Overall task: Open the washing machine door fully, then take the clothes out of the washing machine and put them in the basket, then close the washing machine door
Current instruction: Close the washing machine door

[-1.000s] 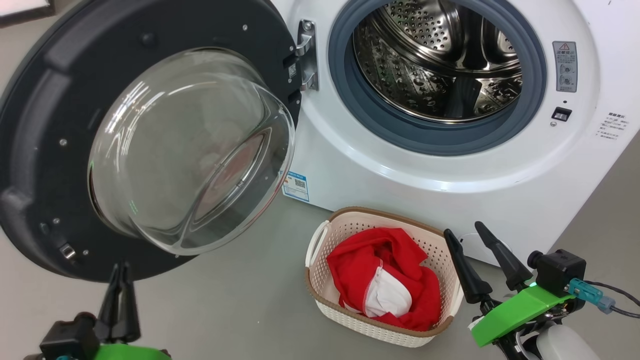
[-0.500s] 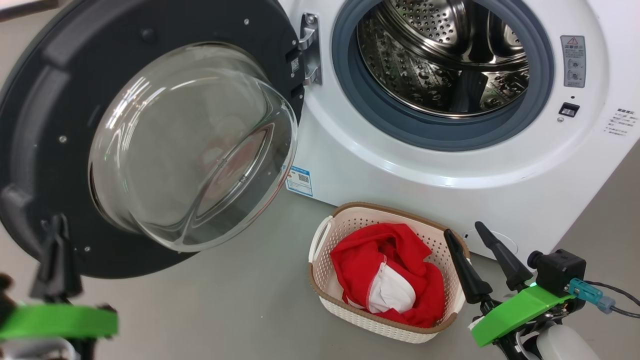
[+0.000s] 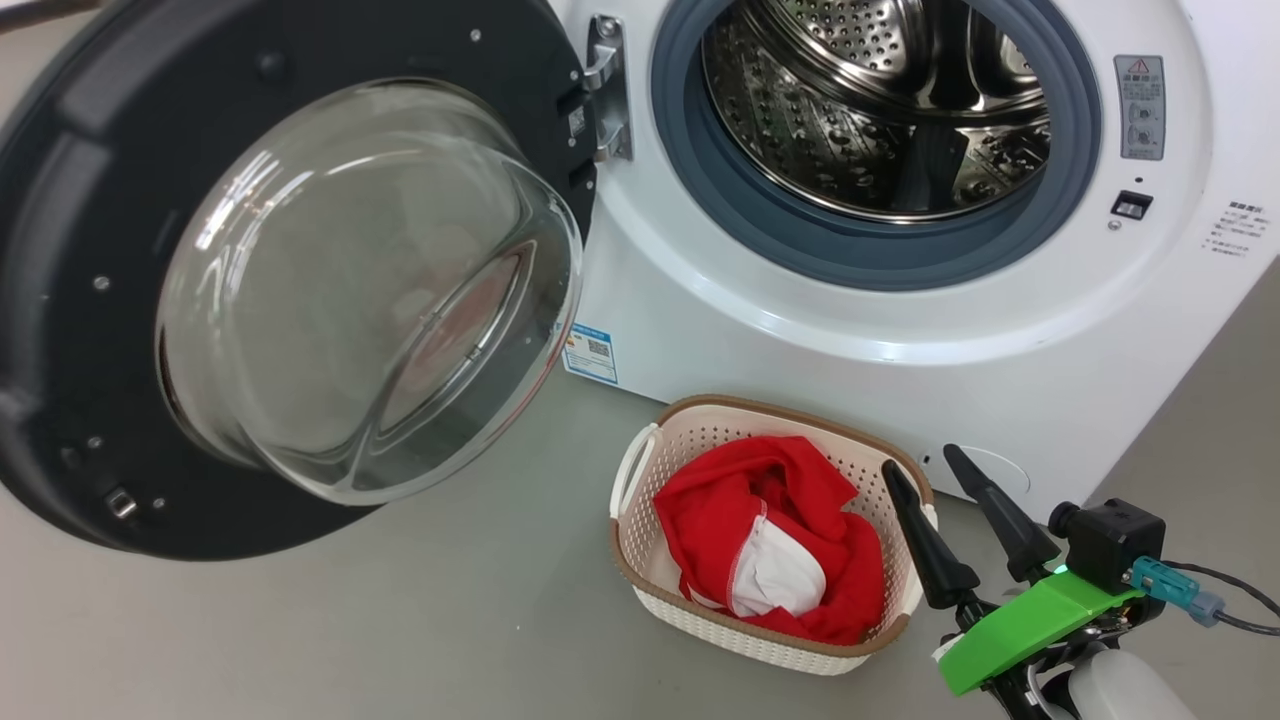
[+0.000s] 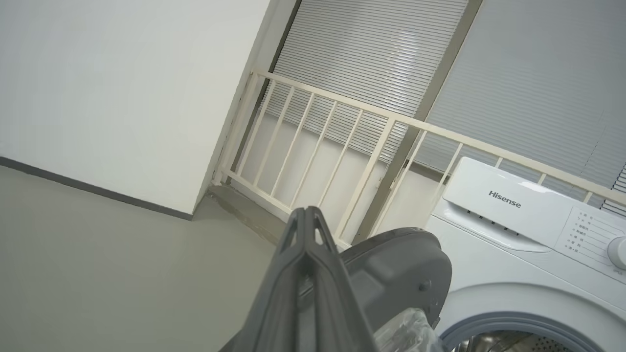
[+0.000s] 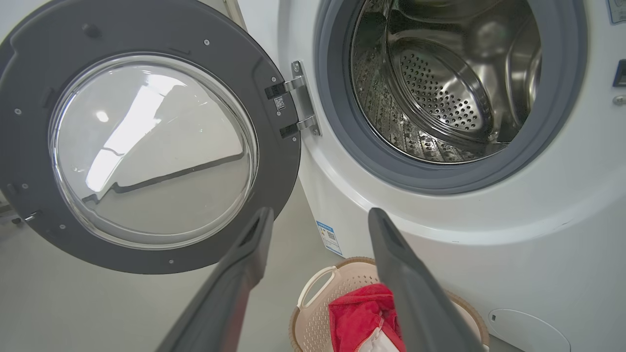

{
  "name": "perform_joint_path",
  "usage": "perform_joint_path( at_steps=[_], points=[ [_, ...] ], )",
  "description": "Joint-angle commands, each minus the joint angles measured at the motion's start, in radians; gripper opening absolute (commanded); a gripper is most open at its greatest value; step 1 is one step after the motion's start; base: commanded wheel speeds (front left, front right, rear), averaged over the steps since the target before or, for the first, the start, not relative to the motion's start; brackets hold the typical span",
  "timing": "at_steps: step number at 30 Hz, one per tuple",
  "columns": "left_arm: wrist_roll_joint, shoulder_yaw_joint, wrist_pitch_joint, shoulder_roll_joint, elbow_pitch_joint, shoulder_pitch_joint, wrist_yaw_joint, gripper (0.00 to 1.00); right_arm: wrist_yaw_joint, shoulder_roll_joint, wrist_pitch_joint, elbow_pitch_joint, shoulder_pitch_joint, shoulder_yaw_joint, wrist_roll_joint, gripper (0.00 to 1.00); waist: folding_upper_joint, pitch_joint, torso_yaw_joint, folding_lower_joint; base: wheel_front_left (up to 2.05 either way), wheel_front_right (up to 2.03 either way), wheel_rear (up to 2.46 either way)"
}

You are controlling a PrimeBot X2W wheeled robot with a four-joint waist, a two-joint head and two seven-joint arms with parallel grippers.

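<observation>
The washing machine door (image 3: 70, 250) stands swung wide to the left, its glass bowl (image 3: 370, 290) bulging toward me. In the white washing machine (image 3: 800, 340) the drum (image 3: 870, 100) shows bare steel. The red clothes (image 3: 740, 510) lie in the cream basket (image 3: 640, 560) on the floor before the machine. Just right of the basket, my right gripper (image 3: 919, 460) is open and empty. In the right wrist view the right gripper (image 5: 320, 211) points at the machine above the basket (image 5: 313, 293). My left gripper (image 4: 305, 211) is shut on nothing, beside the door's inner face (image 4: 401, 274).
Grey floor (image 3: 450, 620) spreads left of the basket and under the door. A cream railing (image 4: 342, 146) with blinds behind it stands past the machine, and a white wall (image 4: 122, 98) lies to its left. A blue sticker (image 3: 588, 352) marks the machine's lower front.
My left gripper has shut, swung left and left the head view. The head camera has shifted a little. The right gripper, basket and door stay put.
</observation>
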Motion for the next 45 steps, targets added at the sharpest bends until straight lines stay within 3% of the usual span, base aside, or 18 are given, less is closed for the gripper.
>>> perform_joint_path(
  at_steps=[1, 15, 24, 45],
  points=[
    [-0.017, 0.050, 0.014, 0.064, -0.003, -0.057, -0.002, 0.00, 0.002, -0.003, -0.012, -0.025, -0.022, 0.021, 0.003, 1.00, -0.0001, 0.008, -0.007, -0.0001, 0.00, 0.00, 0.00],
    [-0.256, 0.156, 0.246, 0.151, 0.384, -0.295, 0.049, 0.00, 0.002, -0.005, -0.012, -0.027, -0.049, 0.018, -0.003, 1.00, -0.0001, 0.050, -0.052, -0.0001, 0.00, 0.00, 0.00],
    [-0.304, 0.166, 0.330, 0.187, 0.575, -0.344, 0.041, 0.00, 0.002, -0.007, -0.012, -0.025, -0.061, 0.011, -0.004, 1.00, -0.0001, 0.067, -0.083, -0.0001, 0.00, 0.00, 0.00],
    [-0.366, 0.137, 0.511, 0.187, 0.740, -0.366, 0.020, 0.00, 0.002, -0.001, -0.012, -0.024, -0.069, 0.001, -0.002, 1.00, -0.0001, 0.073, -0.112, -0.0001, 0.00, 0.00, 0.00]
  ],
)
